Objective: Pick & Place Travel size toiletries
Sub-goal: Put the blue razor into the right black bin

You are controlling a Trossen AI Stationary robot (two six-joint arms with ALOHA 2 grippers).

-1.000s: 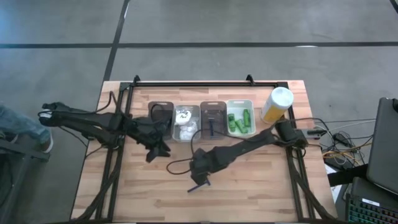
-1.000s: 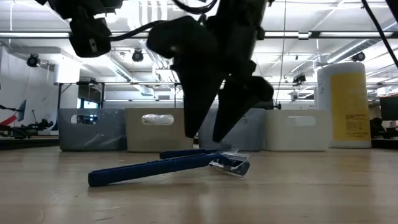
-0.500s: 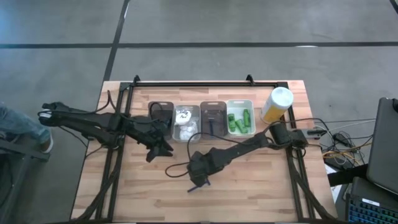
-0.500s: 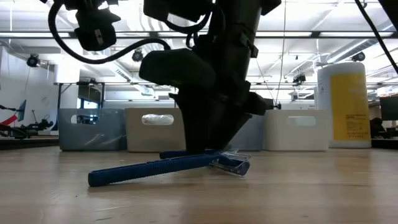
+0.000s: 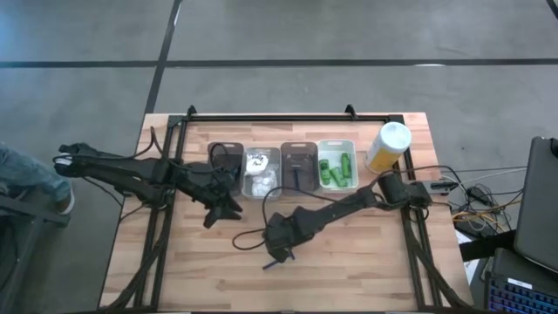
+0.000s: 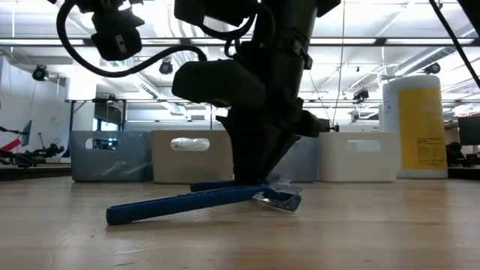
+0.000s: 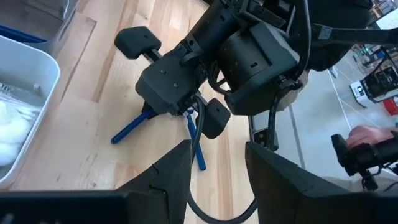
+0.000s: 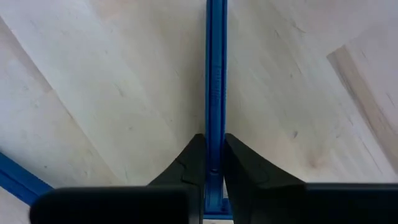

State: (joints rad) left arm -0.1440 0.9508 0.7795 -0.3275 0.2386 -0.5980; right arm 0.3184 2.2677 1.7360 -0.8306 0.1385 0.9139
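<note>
Right wrist view: right gripper (image 8: 212, 163) jaws clamped on blue razor (image 8: 216, 74), centre frame, flat on table (image 8: 93, 93); handle pinched for lift toward bins (image 5: 299, 166). Second razor (image 6: 180, 204) crosses beside it. Left gripper (image 5: 218, 209) left of centre, jaws part open, empty.

Even, bright overhead light fills the room; in the low view rows of ceiling strip lights (image 6: 390, 41) glare at twelve o'clock, turning the arm (image 6: 262, 90) into a near-black silhouette. The desk (image 5: 209, 262) shows only faint, soft shadows. The nearest desk surface in the low view is blurred, and the right wrist view looks soft and washed out.
</note>
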